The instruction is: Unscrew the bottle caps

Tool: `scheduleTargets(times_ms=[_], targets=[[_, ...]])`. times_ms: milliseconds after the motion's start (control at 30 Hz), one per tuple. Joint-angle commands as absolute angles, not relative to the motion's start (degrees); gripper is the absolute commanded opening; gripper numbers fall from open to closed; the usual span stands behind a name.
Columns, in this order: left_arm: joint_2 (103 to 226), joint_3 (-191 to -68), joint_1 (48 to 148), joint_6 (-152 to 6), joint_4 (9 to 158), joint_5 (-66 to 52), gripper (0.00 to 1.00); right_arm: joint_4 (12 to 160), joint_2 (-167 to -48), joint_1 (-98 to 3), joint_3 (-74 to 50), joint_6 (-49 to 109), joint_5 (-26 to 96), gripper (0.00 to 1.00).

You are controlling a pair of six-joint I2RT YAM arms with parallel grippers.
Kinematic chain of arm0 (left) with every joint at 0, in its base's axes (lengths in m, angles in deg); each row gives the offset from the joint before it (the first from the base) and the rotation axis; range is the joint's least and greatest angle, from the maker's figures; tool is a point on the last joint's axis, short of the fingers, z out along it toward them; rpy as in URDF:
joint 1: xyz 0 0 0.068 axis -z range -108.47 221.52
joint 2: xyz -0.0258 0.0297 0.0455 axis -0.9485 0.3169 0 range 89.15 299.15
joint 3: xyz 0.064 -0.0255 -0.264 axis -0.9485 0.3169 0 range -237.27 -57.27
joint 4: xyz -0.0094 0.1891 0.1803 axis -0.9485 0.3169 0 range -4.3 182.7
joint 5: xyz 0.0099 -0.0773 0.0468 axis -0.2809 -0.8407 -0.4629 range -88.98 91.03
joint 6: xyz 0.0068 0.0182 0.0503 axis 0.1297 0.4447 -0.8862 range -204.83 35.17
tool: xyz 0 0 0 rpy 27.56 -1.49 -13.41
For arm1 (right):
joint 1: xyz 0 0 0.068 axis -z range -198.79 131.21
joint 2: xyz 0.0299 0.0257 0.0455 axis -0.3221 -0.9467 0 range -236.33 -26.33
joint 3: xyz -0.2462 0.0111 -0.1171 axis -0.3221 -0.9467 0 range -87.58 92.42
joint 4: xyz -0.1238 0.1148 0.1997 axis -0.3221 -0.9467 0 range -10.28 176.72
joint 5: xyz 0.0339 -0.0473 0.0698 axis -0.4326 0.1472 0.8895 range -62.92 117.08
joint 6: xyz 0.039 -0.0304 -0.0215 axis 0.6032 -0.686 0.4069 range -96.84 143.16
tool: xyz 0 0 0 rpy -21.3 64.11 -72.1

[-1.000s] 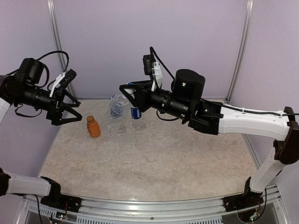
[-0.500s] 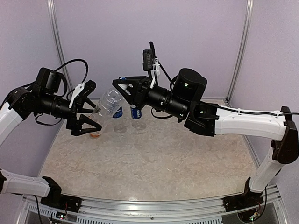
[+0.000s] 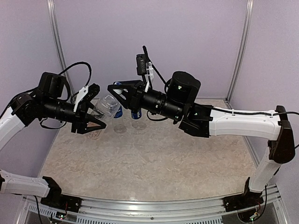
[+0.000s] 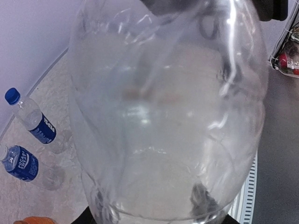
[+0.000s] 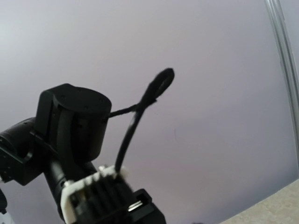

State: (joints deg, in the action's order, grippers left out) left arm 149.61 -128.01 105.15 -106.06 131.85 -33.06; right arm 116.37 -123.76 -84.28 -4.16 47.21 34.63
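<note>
Looking light & crushable, small clear bottle [image 3: 107, 105] hangs clamped at neck end in R gripper [image 3: 117, 94]; L gripper [image 3: 100, 106], jaws open round body, should squeeze gently.

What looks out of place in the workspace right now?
The clear unlabelled bottle is off the table, tilted in the air. The right gripper holds its neck end, and the left gripper brackets its base. Its walls look creased. The two blue-labelled bottles stand upright behind.

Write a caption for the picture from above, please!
The right gripper holds a clear bottle in the air, with the left gripper open around its other end.
</note>
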Motion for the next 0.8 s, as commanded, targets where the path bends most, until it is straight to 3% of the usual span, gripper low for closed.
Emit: scheduleTargets(times_ms=[0,67,167,333,500,600,700,767], targets=[[148.4,-126.7,105.7,-108.0,132.3,-30.6,0.50,113.8,-123.3,-83.8,-2.7,47.5,33.4,0.46],[148.1,-126.9,105.7,-110.0,132.8,-28.0,0.50,108.9,-121.9,-83.6,-2.5,46.3,31.9,0.76],[147.4,-127.4,106.3,-116.7,133.2,-17.8,0.50,97.5,-118.3,-83.6,-1.6,43.7,28.9,0.98],[146.1,-124.8,107.4,-132.6,121.6,7.0,0.43,78.6,-114.7,-83.2,0.2,45.6,23.3,0.99],[146.4,-124.3,108.1,-144.0,114.5,15.0,0.42,74.7,-116.0,-82.7,1.3,49.3,24.3,0.98],[146.0,-122.2,109.5,-150.3,109.8,17.5,0.41,79.8,-116.4,-80.7,0.1,52.5,31.1,0.89],[144.7,-118.7,111.9,-156.9,105.8,18.9,0.40,81.0,-118.7,-79.1,2.1,54.3,36.2,0.74],[143.7,-116.9,113.0,-159.7,104.2,19.9,0.40,79.5,-120.9,-78.9,5.1,54.2,38.5,0.70]])
